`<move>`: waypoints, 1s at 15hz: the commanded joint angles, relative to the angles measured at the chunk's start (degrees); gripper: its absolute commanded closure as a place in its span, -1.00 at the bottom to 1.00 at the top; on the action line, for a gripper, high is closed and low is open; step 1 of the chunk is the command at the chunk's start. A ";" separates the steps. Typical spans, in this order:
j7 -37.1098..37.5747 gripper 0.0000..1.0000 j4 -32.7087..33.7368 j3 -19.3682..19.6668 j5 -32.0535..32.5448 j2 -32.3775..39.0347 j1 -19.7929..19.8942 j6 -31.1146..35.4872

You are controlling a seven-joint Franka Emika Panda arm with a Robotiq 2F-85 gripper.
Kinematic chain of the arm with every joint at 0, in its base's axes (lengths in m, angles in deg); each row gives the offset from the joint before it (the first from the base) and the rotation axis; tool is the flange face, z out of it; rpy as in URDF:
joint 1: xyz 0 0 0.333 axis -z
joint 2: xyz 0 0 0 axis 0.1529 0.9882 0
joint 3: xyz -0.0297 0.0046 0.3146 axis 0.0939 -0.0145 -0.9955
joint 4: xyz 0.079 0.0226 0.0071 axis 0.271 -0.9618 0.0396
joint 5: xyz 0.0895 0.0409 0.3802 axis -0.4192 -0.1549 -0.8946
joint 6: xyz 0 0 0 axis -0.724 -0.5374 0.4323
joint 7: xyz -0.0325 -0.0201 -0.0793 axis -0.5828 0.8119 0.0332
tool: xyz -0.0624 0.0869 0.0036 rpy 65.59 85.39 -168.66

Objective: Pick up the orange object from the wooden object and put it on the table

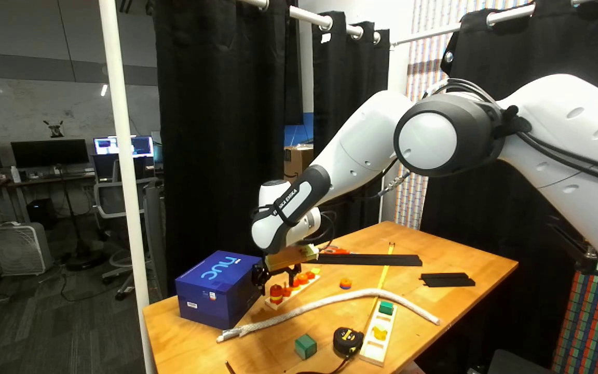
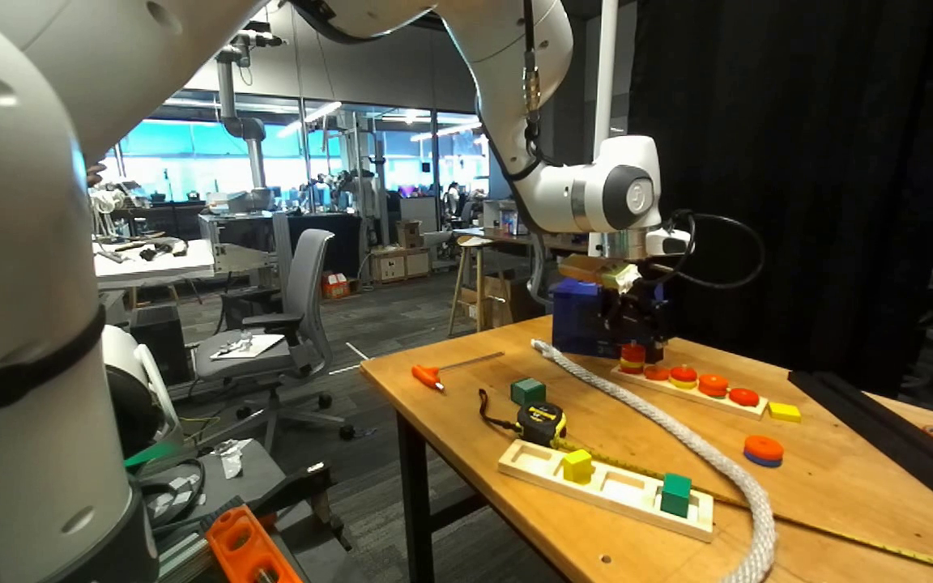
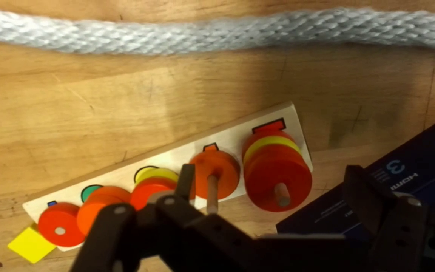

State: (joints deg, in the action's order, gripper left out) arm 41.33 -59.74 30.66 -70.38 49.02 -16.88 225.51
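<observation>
Gaping claw [image 3: 268, 179] hangs over stacked discs [image 1: 276, 294]; blue box [image 1: 216, 292] reads "nuc" and, seemingly, "HDMI".

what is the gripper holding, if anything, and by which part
Nothing is held: the gripper is open, its jaws wide apart, with a gap on either side of the red and yellow stack in the wrist view.

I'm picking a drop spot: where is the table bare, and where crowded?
Bare table lies between the white rope and the ring board, and also between the rope, yellow tape and short black strips. Crowded: around the open gripper, where the wrist view shows the ring stack between its fingers and the blue box alongside.
</observation>
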 commanded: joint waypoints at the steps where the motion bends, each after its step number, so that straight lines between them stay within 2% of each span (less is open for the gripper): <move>1: 1.67 -1.00 2.79 -0.11 -0.22 1.13 0.29 -1.48; 9: 3.60 -1.00 3.34 -0.08 -0.47 1.49 0.30 -1.67; 10: 3.59 -0.53 3.48 -0.06 -0.37 1.59 0.27 -1.75; 11: 3.64 -0.46 3.55 -0.02 -0.30 1.72 0.22 -1.75; 15: 3.73 0.16 3.75 -0.05 -0.35 1.98 0.26 -1.98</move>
State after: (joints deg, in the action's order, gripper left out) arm 44.18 -58.68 30.66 -70.49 49.74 -16.73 224.89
